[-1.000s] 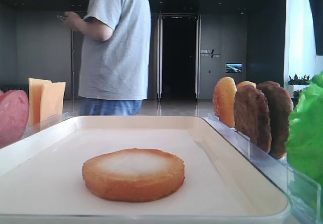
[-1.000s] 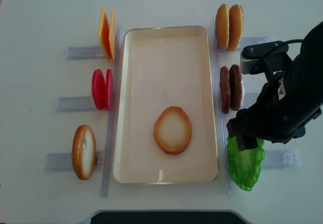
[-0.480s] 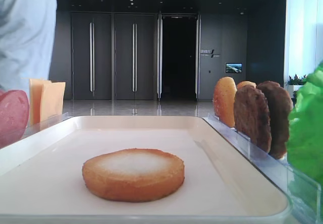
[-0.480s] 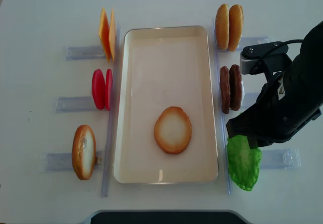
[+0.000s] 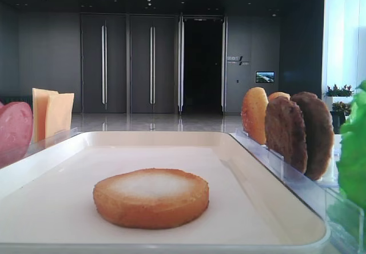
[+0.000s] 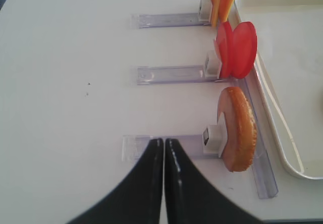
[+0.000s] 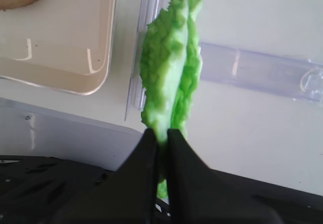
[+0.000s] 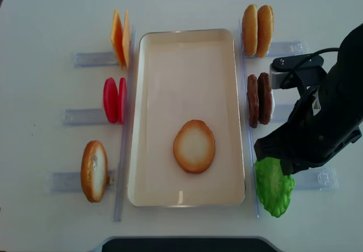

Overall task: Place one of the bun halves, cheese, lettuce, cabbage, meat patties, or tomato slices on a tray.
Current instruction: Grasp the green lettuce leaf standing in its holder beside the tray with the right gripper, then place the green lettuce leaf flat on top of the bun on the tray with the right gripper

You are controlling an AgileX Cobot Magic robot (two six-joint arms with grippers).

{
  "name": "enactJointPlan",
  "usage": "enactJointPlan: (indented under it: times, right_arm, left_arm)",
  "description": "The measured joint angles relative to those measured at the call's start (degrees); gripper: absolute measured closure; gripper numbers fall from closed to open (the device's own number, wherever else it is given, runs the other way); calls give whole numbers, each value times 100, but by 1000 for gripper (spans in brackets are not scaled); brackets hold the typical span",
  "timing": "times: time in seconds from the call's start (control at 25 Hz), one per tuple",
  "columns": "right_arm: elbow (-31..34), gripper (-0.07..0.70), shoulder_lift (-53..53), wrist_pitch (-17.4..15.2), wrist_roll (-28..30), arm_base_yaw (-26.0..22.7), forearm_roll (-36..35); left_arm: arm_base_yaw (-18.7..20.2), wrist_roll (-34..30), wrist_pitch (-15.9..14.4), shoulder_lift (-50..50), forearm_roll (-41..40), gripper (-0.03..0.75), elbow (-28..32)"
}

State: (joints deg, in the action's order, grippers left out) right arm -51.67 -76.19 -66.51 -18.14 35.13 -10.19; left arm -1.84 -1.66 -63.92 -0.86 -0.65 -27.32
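Note:
My right gripper [image 7: 161,132] is shut on the lettuce [image 7: 170,67], a ruffled bright green leaf that stands on edge just right of the cream tray [image 8: 148,121] above a clear rack. From overhead the lettuce [image 8: 273,187] shows below the black right arm, and the gripper itself is hidden there. One bun half [image 8: 194,146] lies flat in the tray, pale face up. Another bun half [image 6: 237,128] stands in a left rack, right of my left gripper [image 6: 163,142], which is shut on nothing. Cheese [image 8: 119,37], tomato slices [image 8: 114,100], meat patties [image 8: 259,99] and two more bun halves [image 8: 257,22] stand in racks.
Clear plastic racks [image 8: 317,179] flank the tray on both sides. The table's front edge [image 7: 75,125] runs just below the lettuce. The low front view shows the tray [image 5: 46,157] with the bun half [image 5: 151,197] and the lettuce [image 5: 354,151] at the right edge.
The right gripper has closed on the lettuce, and the leaf has shifted slightly and bunched up. A person standing behind the table has walked out of the low front view.

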Motion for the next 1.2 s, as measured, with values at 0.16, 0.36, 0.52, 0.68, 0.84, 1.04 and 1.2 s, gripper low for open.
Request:
enactJointPlan:
  times: [0.16, 0.36, 0.52, 0.68, 0.84, 1.04, 1.2]
  right_arm:
    - [-53, 619, 0, -176, 12, 0, -131]
    - [-368, 619, 0, -321, 364, 18, -672]
    - [-631, 619, 0, -263, 827, 18, -1463]
    - [-713, 619, 0, 290, 1272, 18, -2168]
    - [-713, 619, 0, 867, 1522, 18, -2476]
    - [-713, 619, -7, 1410, 1711, 18, -2750]
    - [-713, 619, -20, 1709, 1885, 18, -3260]
  left_arm:
    - [0, 0, 0, 0, 0, 715, 0]
    - [0, 0, 0, 0, 0, 715, 0]
    - [0, 0, 0, 0, 0, 715, 0]
    - [0, 0, 0, 0, 0, 715, 0]
    - [0, 0, 0, 0, 0, 715, 0]
    - [0, 0, 0, 0, 0, 715, 0]
    - [0, 0, 0, 0, 0, 715, 0]
